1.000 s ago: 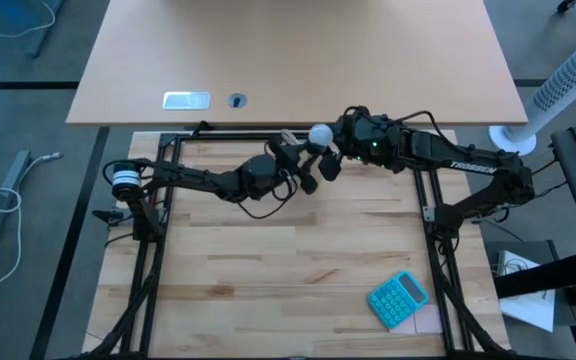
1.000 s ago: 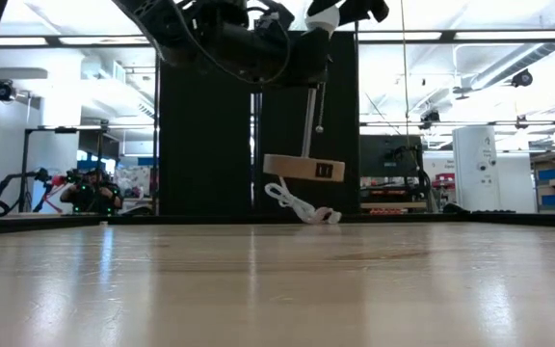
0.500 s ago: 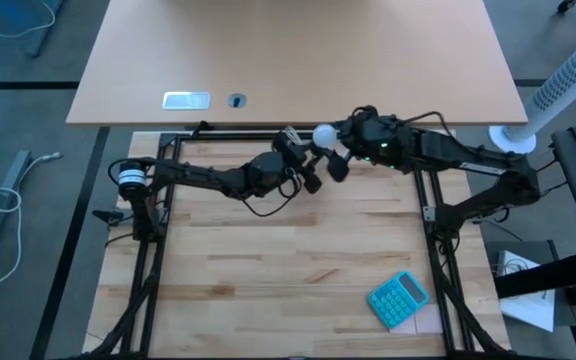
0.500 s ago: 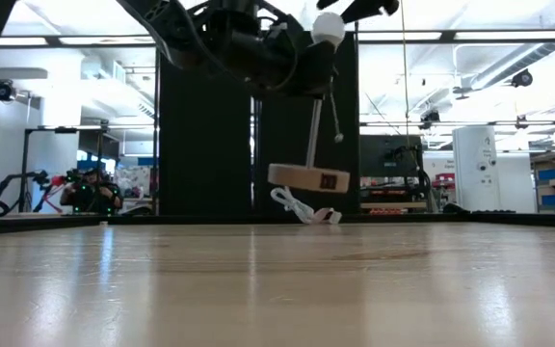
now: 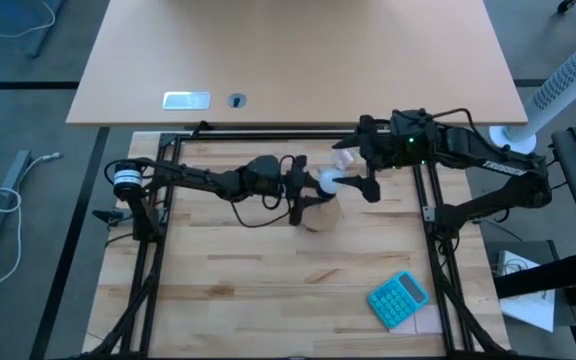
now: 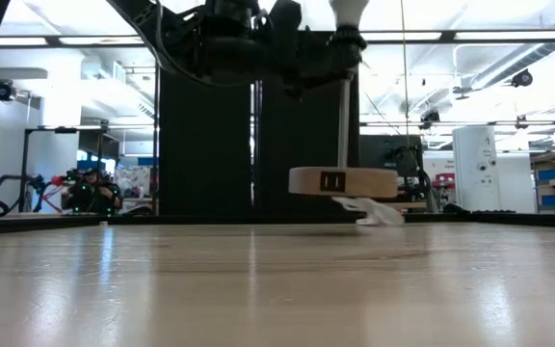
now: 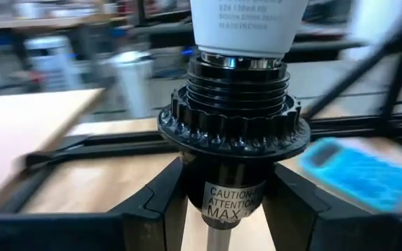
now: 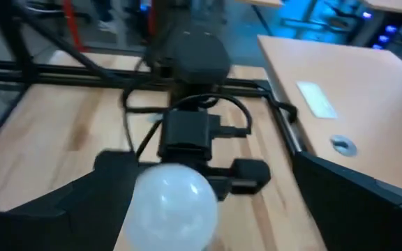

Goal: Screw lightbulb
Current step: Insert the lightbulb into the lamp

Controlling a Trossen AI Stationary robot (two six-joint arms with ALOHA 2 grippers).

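L arm reaches across table centre, left gripper [image 7: 218, 209] fingers pinching black socket [image 7: 230, 150] held aloft, lightbulb [image 5: 326, 181] seated on top. Wooden disc [image 6: 343, 181] hangs below, prob. clear of table. R arm extended inward, right gripper [image 5: 353, 172] fingers spread wide beside bulb.

Overhead camera looked straight down; low one sat level at tabletop; both wrist cameras crowded close on the small white rounded lightbulb [image 8: 169, 211].
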